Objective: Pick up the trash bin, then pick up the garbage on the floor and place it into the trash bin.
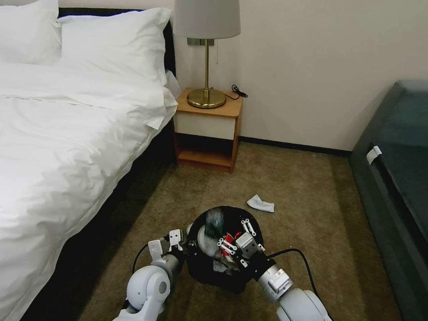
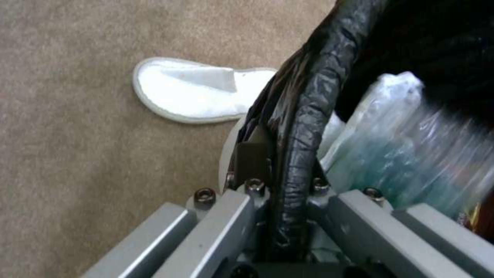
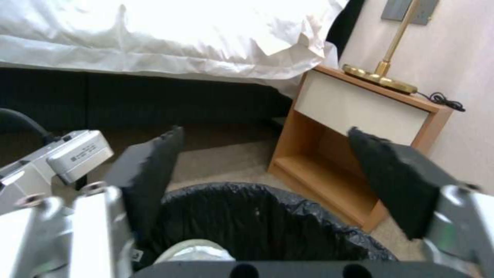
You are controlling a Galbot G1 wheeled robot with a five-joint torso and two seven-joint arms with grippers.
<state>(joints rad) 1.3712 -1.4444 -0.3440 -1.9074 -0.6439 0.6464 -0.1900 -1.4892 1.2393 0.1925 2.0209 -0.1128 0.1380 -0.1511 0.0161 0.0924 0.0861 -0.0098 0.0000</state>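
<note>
Trash bin (image 1: 209, 272) upright, mouth up, lower centre — left gripper (image 2: 288, 185) clamped on rim; right gripper (image 1: 234, 240) spread wide above mouth. Tissue (image 1: 261, 204) on carpet beyond.

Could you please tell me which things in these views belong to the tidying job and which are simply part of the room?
Part of the job:
- bin, held at its rim by the left end effector
- right end effector, open above the bin
- crumpled tissue on the carpet
- white slipper on the carpet
- plastic wrapper in the bin

Just lying about:
- bed
- nightstand
- lamp
- sofa
</note>
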